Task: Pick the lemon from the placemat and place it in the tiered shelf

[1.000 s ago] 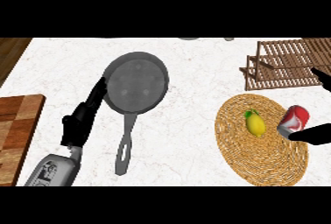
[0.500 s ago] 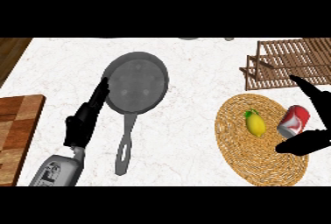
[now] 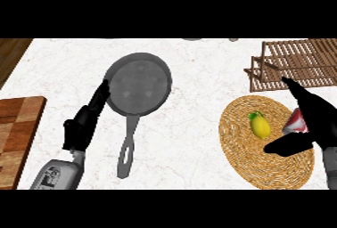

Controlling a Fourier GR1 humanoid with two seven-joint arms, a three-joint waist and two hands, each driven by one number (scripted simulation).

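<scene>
Lemon (image 3: 260, 126) lay on round woven placemat (image 3: 258, 165) at right of white marble worktop (image 3: 187, 147), not held. Right robot hand (image 3: 314, 129) hovered over placemat's right side, fingers straight, thumb spread toward lemon, open, partly hiding red-and-white object (image 3: 295, 122) just beside lemon. Wooden tiered shelf (image 3: 293, 62) stood beyond placemat at upper right. Left robot hand (image 3: 85, 122) rested open at left, fingers extended alongside dark frying pan (image 3: 137, 89). Wooden cutting board (image 3: 14, 133) at left edge.

Red can (image 3: 296, 121) crowds lemon (image 3: 260, 126); left side free.
</scene>
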